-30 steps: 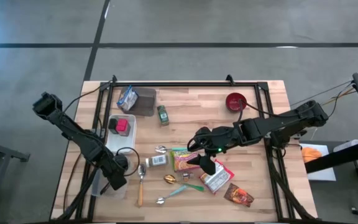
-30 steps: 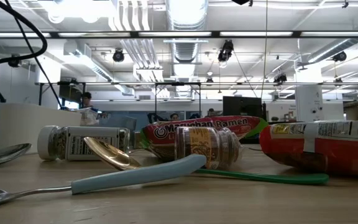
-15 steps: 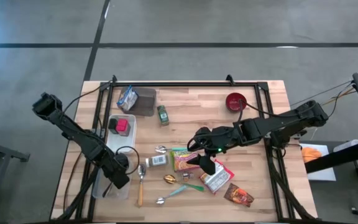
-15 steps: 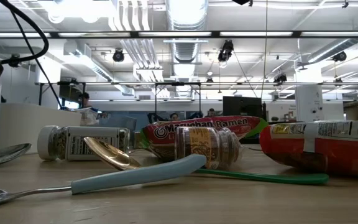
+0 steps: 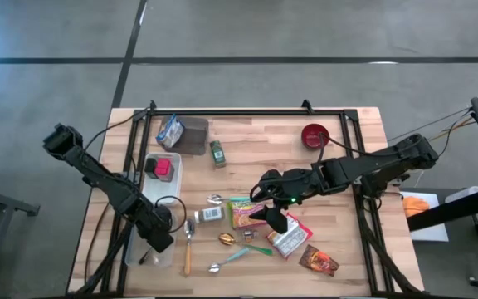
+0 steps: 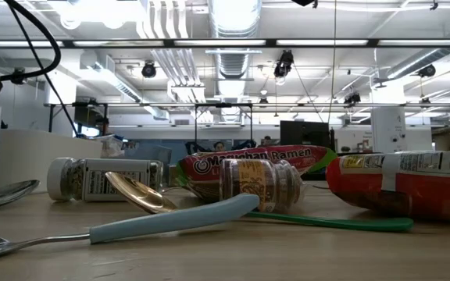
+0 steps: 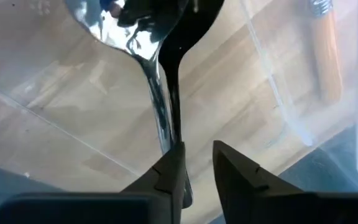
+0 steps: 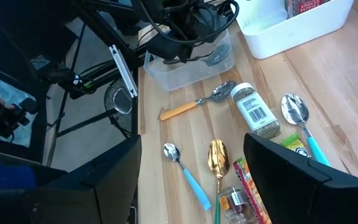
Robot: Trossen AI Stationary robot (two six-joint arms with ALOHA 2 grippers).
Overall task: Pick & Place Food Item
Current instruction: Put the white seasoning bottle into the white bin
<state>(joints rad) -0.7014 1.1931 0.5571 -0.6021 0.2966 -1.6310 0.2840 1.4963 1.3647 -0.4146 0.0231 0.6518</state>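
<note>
A silver spoon [image 7: 160, 93] lies inside the clear container [image 5: 134, 243] at the table's near left. My left gripper [image 7: 197, 163] points down into that container with a small gap between its fingers and nothing in the gap. My right gripper [image 5: 274, 219] hovers open above the table's middle, over the ramen packet [image 5: 244, 213] and the red snack packet [image 5: 289, 239]. A spice jar [image 5: 210, 214] lies on its side left of the ramen. A small jar [image 6: 260, 186] lies in front of the ramen in the low view. My left gripper stands over the free end of the spoon's handle [image 7: 174, 134], which runs up to one fingertip [image 7: 174, 163]. I cannot tell whether that finger touches it. The spoon lies flat on the container's floor.
A white bin [image 5: 173, 174] holding a red item stands beyond the clear container. Loose on the wood are a wooden-handled utensil [image 5: 187, 253], a teal-handled spoon [image 5: 232, 257], a gold spoon [image 5: 226, 239], a brown packet [image 5: 318, 262], a red bowl [image 5: 314, 134], a green jar [image 5: 217, 153] and a blue bag [image 5: 171, 129].
My left gripper has rolled a little at the wrist while staying over the clear container. My right arm and the items on the table have kept still.
</note>
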